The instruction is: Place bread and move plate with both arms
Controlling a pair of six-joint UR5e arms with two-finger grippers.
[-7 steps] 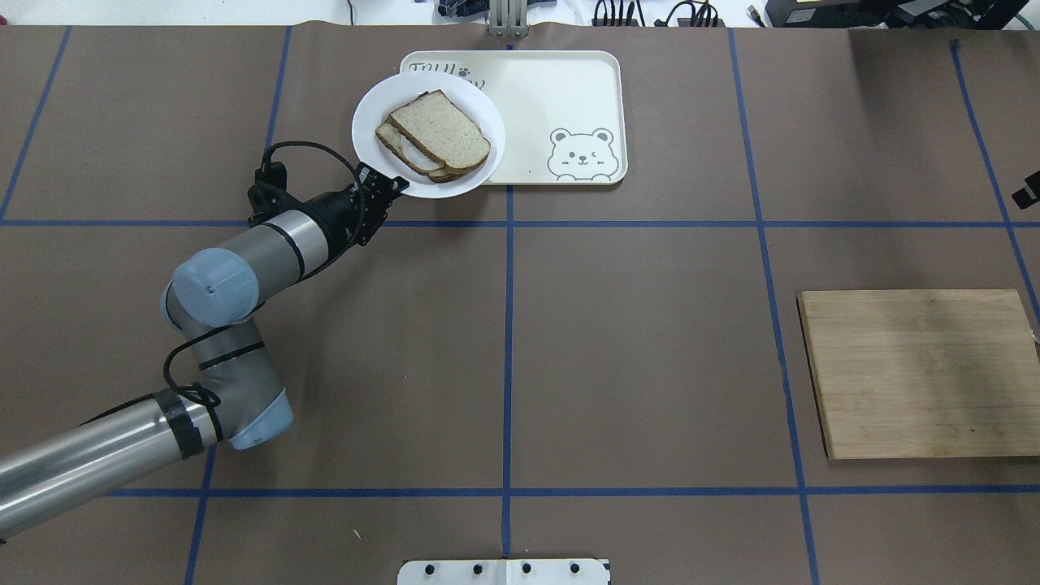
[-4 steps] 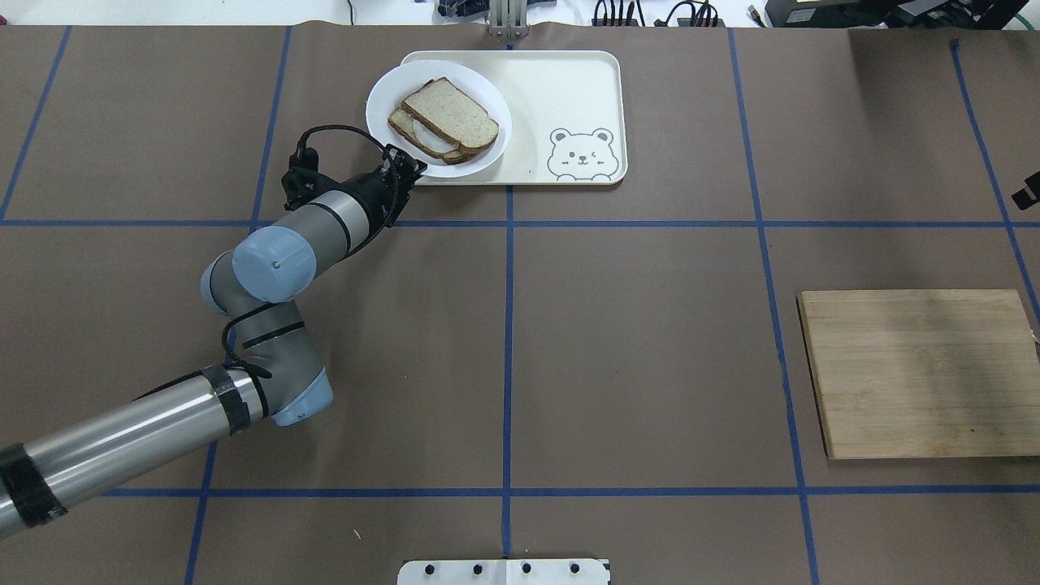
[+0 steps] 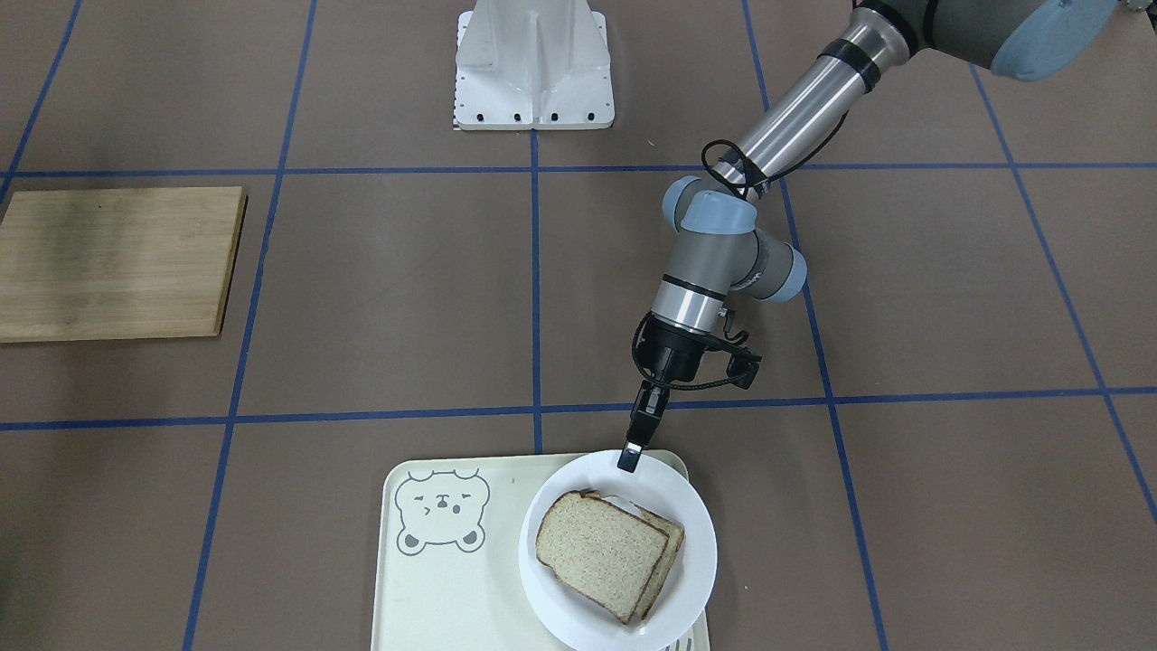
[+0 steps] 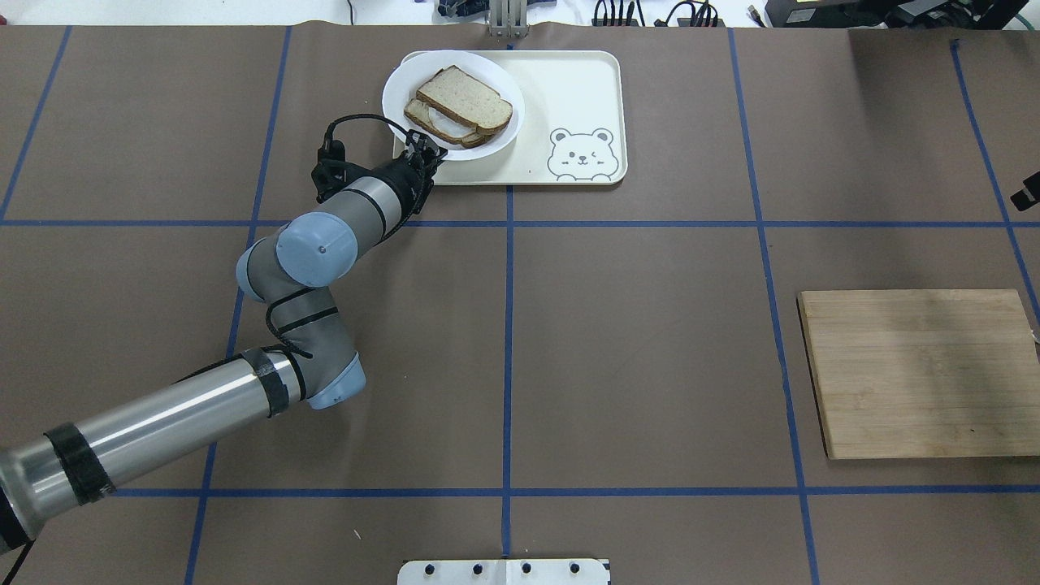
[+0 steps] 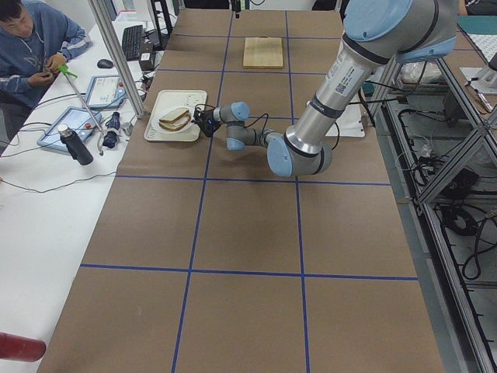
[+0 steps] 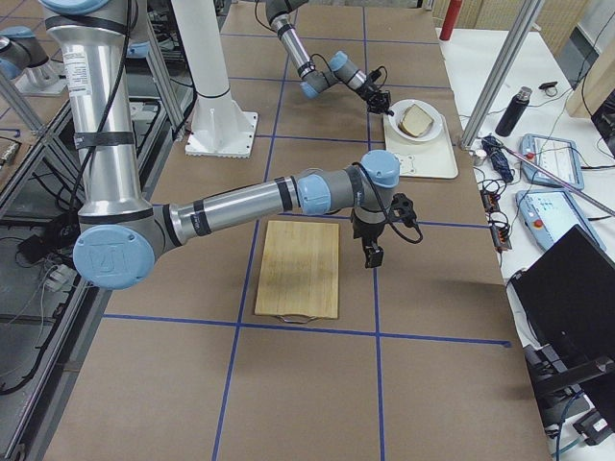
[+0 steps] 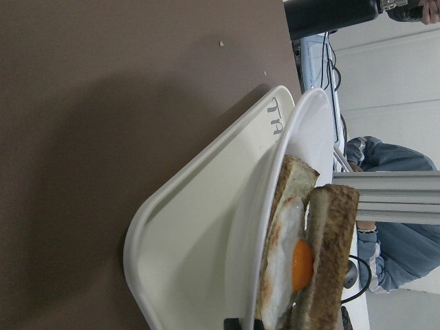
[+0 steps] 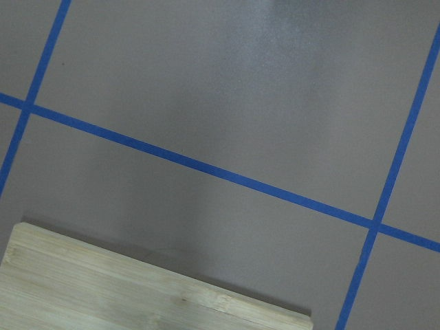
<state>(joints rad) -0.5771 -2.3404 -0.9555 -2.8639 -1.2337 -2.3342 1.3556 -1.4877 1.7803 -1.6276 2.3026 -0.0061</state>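
Note:
The white plate [image 4: 396, 91] carries the plain bread slice [image 4: 465, 99] stacked on a slice with a fried egg [image 7: 300, 265]. My left gripper [image 4: 426, 154] is shut on the plate's near rim, seen also in the front-facing view [image 3: 630, 457]. The plate [image 3: 698, 551] is over the left end of the cream bear tray [image 4: 569, 97]. I cannot tell whether it rests on the tray. The left wrist view shows the plate [image 7: 302, 130] edge-on above the tray with the bread [image 7: 333, 247] on top. My right gripper [image 6: 373, 256] hangs near the wooden board; I cannot tell whether it is open or shut.
A wooden cutting board [image 4: 922, 374] lies at the table's right side, and its corner shows in the right wrist view [image 8: 137, 289]. The robot base plate [image 4: 504, 572] is at the near edge. An operator [image 5: 31, 39] sits beyond the tray.
My left arm has carried the plate with the stacked bread away from me and to the right, from the tray's left edge to over its left end.

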